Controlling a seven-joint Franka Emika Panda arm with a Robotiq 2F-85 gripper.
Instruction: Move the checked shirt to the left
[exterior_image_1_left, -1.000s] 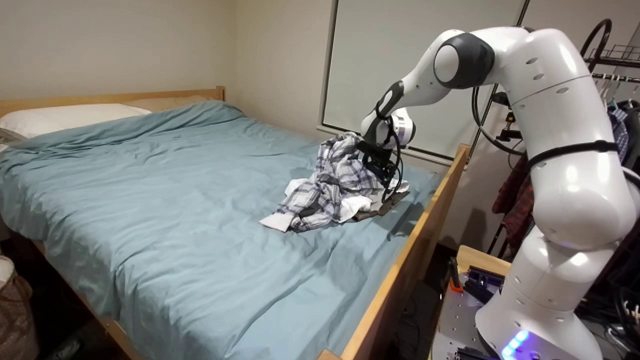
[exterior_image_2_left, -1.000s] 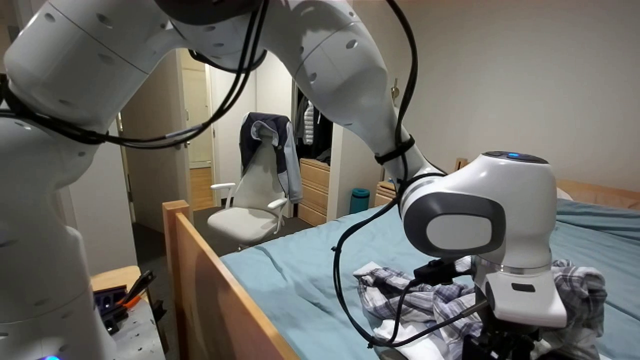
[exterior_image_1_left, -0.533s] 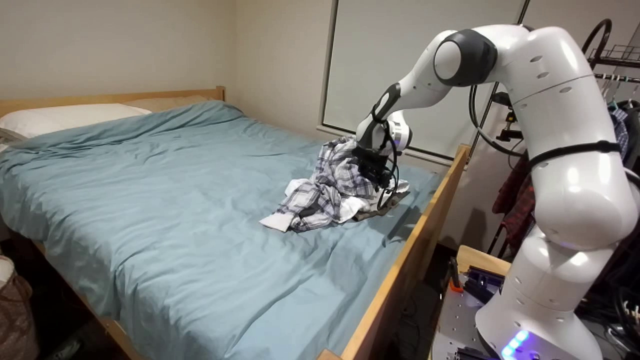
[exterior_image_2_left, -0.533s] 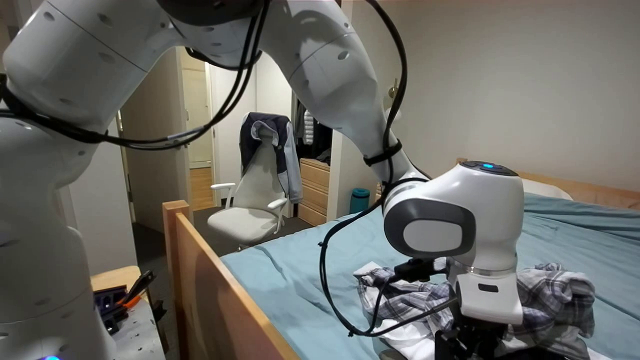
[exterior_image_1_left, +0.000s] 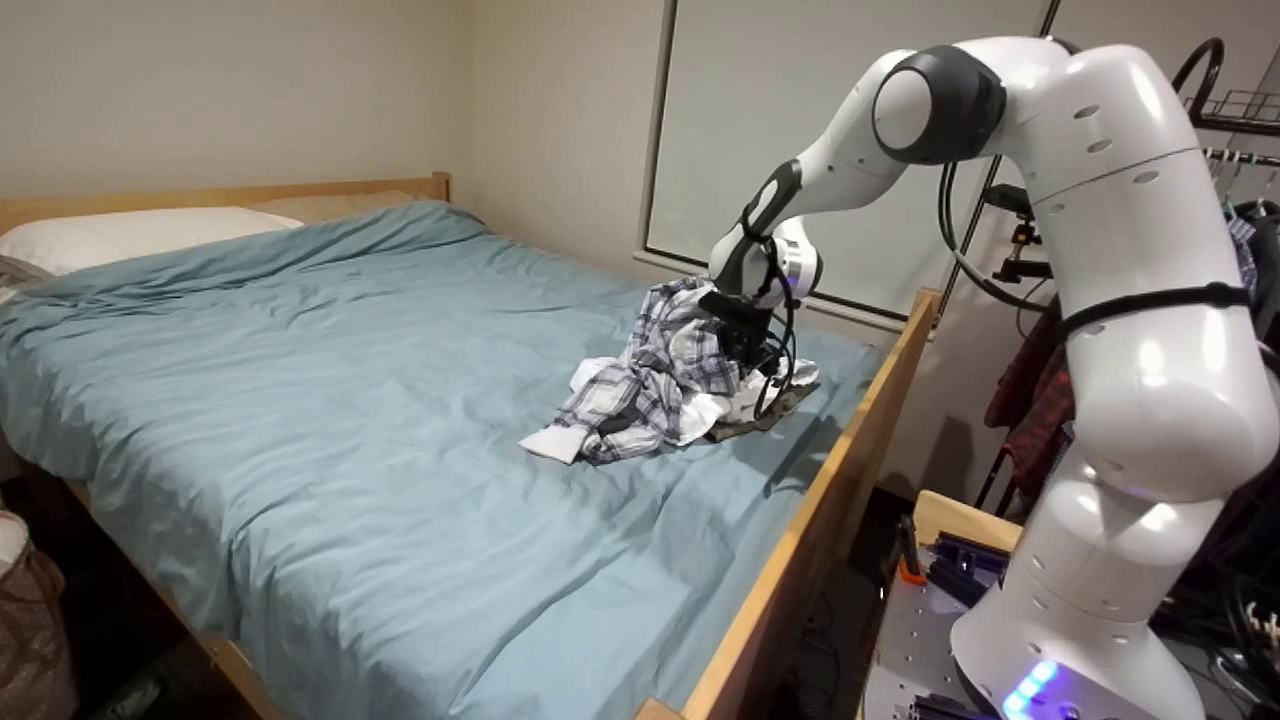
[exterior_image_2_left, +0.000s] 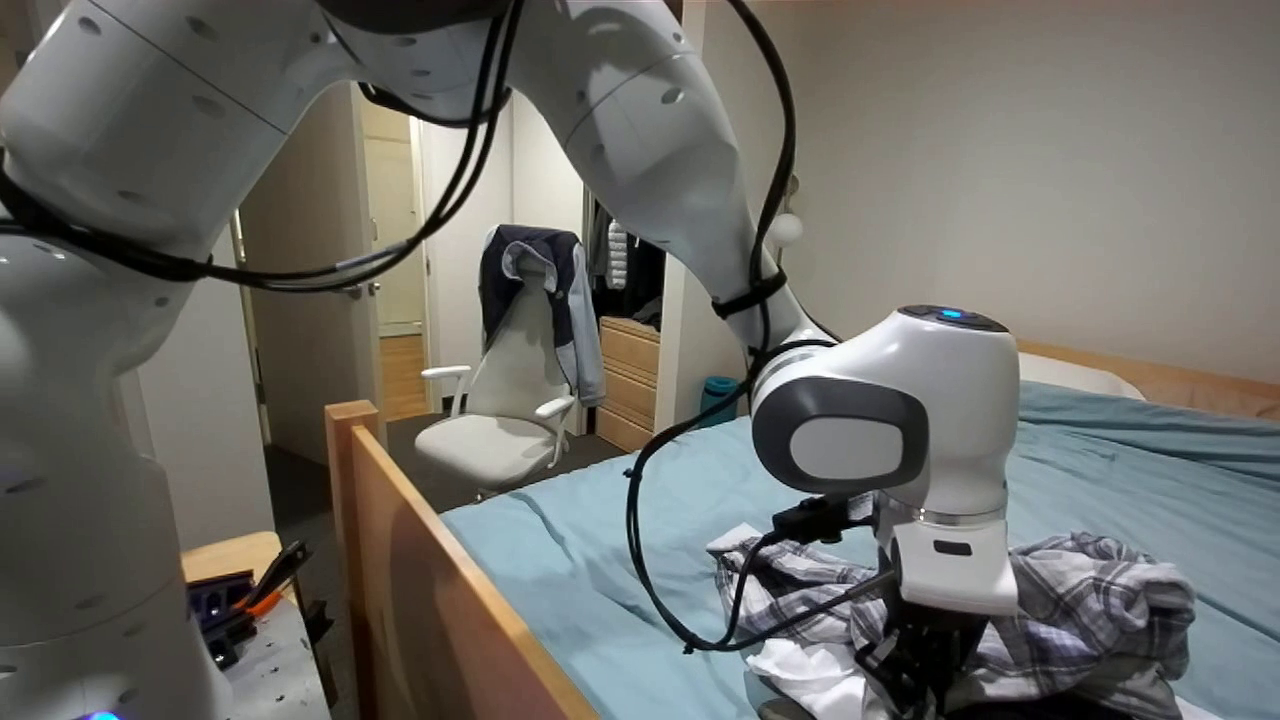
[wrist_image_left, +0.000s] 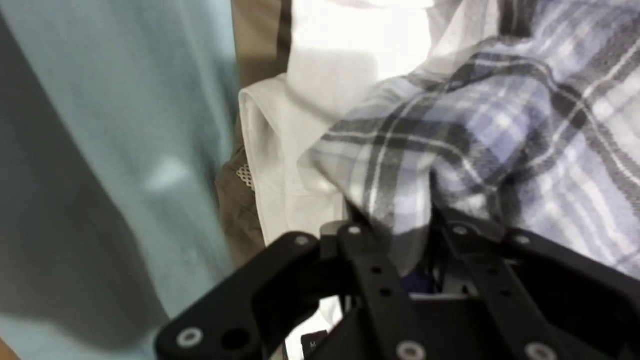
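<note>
Noticed, against the frame of a second ago in an exterior view, a slight slump in the peak of the checked shirt (exterior_image_1_left: 660, 350) and a small slide of the robot's wrist (exterior_image_1_left: 795, 262) toward 9 o'clock. Found the shirt rumpled on the surface (exterior_image_1_left: 350, 420), with a cuff toward 8 o'clock and the wrist close at 1 o'clock.

Met in the wrist view, at the end effector (wrist_image_left: 400, 222), a fold of the shirt between two fingers, with blur and cloth over the tips; could not tell whether clamped on it or merely straddling. Judged the shirt light, soft and limp, sturdy and, by the brushed look, not slippery; favoured a hold on a thick bunched ridge over the thin cuff. Spotted brown cloth (wrist_image_left: 240, 205) at 9 o'clock of the fingers, partly under white cloth (wrist_image_left: 280, 145), itself beneath the shirt and apt to follow in too deep a pinch.

Saw in an exterior view a wooden footboard (exterior_image_2_left: 430, 590) at 9 o'clock of the shirt, barring any low drag that way, and a dangling cable (exterior_image_2_left: 633, 525) looped in front of the shirt, liable to snag. Noted a pale chair (exterior_image_2_left: 490, 445) with a jacket (exterior_image_2_left: 505, 265) at 10 o'clock, well apart.
</note>
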